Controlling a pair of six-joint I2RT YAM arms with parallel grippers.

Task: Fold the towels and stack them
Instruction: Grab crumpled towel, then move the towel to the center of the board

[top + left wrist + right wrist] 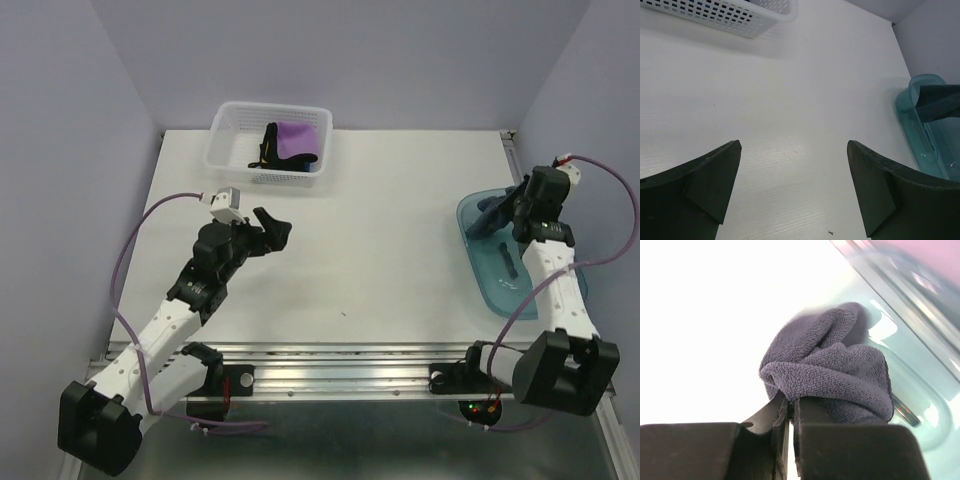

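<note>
Grip: right gripper [790, 407] has its jaws closed on a thin fold at the near edge of the grey towel [840, 365]; only a pinch of cloth sits between the tips.
Grey towel: hanging bunched from the right gripper, raised over the tub [500, 290], at the right side of the table [380, 250].
Left gripper [792, 145]: jaws wide apart, holding nothing, hovering over bare table well apart from the tub.
Other towels: purple towel [297, 140] and black towel [269, 145] lie crumpled in the basket [228, 150] at the far left.
Step, as judged: drawing the grey towel out of the tub so it can be spread and folded on the table.
Risk, slip: the hold is shallow, so the soft pile could pull free under the towel's own weight on the lift.
Risk, snag: cloth dragged over the tub rim may catch, and the tub looks light enough to slide or tip.
Risk, lump: held by one fold, the towel will likely hang bunched and land crumpled unless a second corner is taken.
Risk, reach: the left gripper is far off, so help would come late.
</note>
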